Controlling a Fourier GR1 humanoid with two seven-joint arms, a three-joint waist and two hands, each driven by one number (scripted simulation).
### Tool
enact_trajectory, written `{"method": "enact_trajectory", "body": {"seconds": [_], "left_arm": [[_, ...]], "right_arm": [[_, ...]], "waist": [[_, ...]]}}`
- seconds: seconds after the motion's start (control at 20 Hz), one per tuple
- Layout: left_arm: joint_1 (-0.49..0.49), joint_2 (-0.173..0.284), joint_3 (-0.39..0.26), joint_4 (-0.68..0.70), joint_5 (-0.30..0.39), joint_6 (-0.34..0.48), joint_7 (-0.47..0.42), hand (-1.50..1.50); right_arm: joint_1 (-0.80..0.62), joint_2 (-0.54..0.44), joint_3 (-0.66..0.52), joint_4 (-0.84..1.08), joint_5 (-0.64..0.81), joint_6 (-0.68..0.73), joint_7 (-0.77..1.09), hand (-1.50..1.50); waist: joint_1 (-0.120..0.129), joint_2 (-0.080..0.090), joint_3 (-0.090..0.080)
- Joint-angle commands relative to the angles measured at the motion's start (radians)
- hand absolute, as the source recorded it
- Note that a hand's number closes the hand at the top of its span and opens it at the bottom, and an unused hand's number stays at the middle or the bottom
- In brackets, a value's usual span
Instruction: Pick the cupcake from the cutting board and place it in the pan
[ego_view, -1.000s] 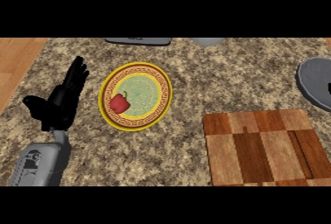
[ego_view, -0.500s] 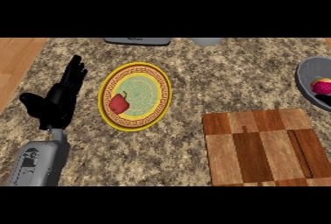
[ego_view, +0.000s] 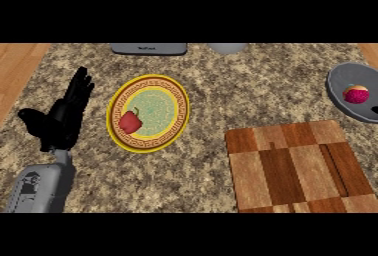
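The left hand (ego_view: 63, 117) stands at the left side of the counter, fingers straight and spread a little, pointing up; it holds nothing and it rests. The right hand shows only a fingertip in the head view, so I cannot tell its state.

The cupcake (ego_view: 356, 94) sits inside the pan (ego_view: 341, 80), at the right edge of the view, with pink top. The cutting board (ego_view: 295, 167) lies near the pan, below and to its left, and nothing is on its wood. So I judge the placing is done, or almost done. To finish this step well, the right hand should leave the cupcake straight upward, without touching the rim of the pan, so the cupcake does not tip.

The counter (ego_view: 221, 95) has a speckled stone top. Just beside the left hand lies a yellow plate (ego_view: 148, 113) with a red pepper (ego_view: 131, 121) on it. At the far edge are a grey appliance (ego_view: 148, 48) and a pale round object (ego_view: 227, 48) which I cannot identify. A wooden floor (ego_view: 18, 65) shows past the counter's left side.
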Motion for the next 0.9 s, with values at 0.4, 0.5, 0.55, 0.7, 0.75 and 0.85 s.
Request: {"method": "enact_trajectory", "body": {"seconds": [0.4,0.5,0.55,0.7,0.75,0.85], "left_arm": [[0.03,0.028,0.045,0.028,0.008,-0.012,-0.008,0.0],[0.077,0.026,0.049,0.015,0.009,-0.017,-0.045,0.0],[0.049,0.036,0.048,-0.035,0.004,-0.002,0.027,0.0],[0.057,0.033,0.054,0.005,0.012,-0.02,-0.018,0.0],[0.048,0.014,0.015,-0.052,-0.016,0.009,0.056,0.0],[0.017,0.045,0.069,-0.023,0.023,-0.011,0.035,0.0]], "right_arm": [[0.234,-0.032,-0.014,-0.106,-0.178,0.4,-0.185,-1.5],[0.333,-0.017,-0.017,-0.129,-0.193,0.445,-0.241,-1.5],[0.316,-0.014,-0.019,-0.184,-0.223,0.448,-0.183,-1.5],[0.39,0.048,-0.001,-0.301,-0.257,0.47,-0.149,-1.5],[0.382,0.081,0.015,-0.35,-0.253,0.449,-0.094,-1.5],[0.453,0.083,0.022,-0.44,-0.274,0.508,-0.067,-1.5]], "waist": [[-0.054,-0.025,-0.009],[-0.059,-0.026,-0.01],[-0.059,-0.029,-0.01],[-0.059,-0.028,-0.011],[-0.059,-0.03,-0.011],[-0.06,-0.028,-0.011]]}}
